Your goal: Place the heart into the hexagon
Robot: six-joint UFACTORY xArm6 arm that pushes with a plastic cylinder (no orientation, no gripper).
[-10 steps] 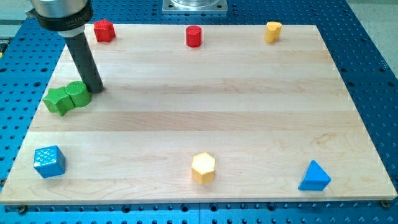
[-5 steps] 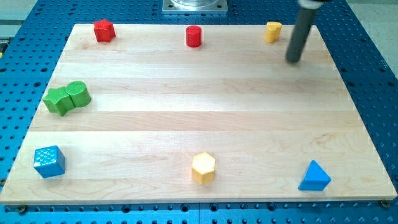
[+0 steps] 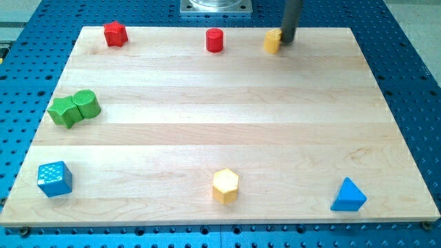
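Observation:
A yellow heart block (image 3: 273,41) lies near the board's top edge, right of centre. My tip (image 3: 286,43) stands right against its right side, touching it. A yellow hexagon block (image 3: 225,186) sits near the bottom edge, at the middle, far below the heart.
A red cylinder (image 3: 215,40) stands just left of the heart. A red star (image 3: 115,33) is at the top left. A green star (image 3: 65,111) and green cylinder (image 3: 87,104) touch at the left edge. A blue cube (image 3: 54,178) is bottom left, a blue triangle (image 3: 348,195) bottom right.
My rod went from the green blocks at the left across to the top right. It then came to the heart's right side and pushed it leftward toward the red cylinder.

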